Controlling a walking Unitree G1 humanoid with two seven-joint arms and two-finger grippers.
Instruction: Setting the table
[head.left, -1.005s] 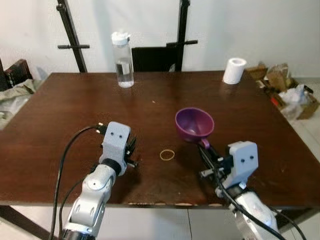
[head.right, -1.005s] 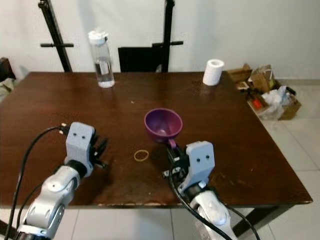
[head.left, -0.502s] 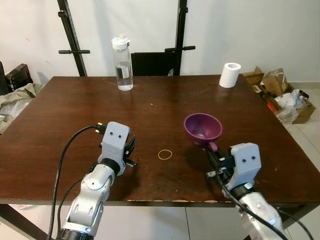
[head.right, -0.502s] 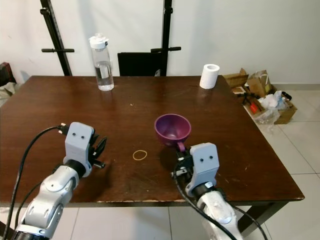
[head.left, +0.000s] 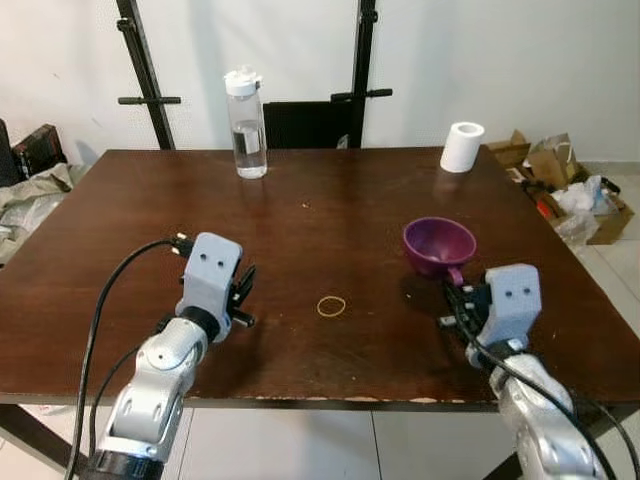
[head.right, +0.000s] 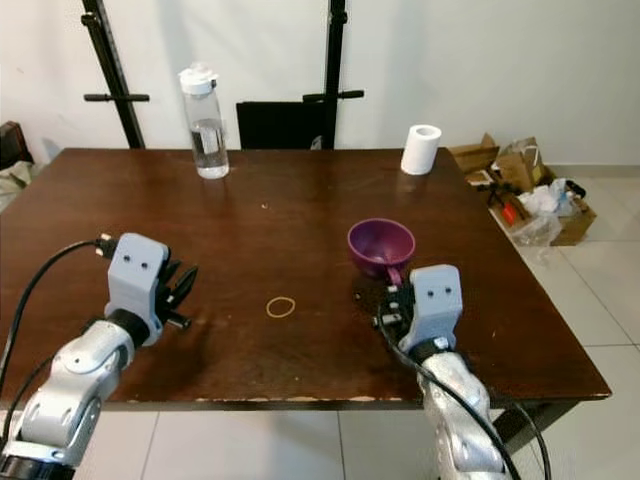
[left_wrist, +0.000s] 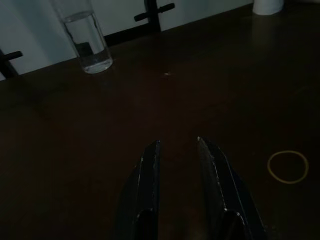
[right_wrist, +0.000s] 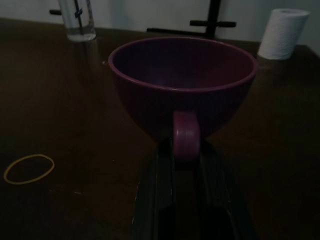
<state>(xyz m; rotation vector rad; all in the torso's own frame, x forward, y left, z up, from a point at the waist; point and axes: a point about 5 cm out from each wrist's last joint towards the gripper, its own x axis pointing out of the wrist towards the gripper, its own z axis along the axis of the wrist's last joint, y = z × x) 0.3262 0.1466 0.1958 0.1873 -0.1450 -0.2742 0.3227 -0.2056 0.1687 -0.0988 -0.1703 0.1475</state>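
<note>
Right claw (right_wrist: 186, 150) is closed on the handle of the purple cup (head.left: 438, 244), which is held upright above the right side of the dark wooden desk (head.left: 330, 200), rim up. Left claw (left_wrist: 179, 150) hovers low over the desk's left front, fingers (left_wrist: 148, 170) slightly parted, gripping nothing. A yellow rubber band (head.left: 332, 306) lies flat between the two claws. Water bottle (head.left: 246, 122) and paper roll (head.left: 462, 146) stand near the far edge.
</note>
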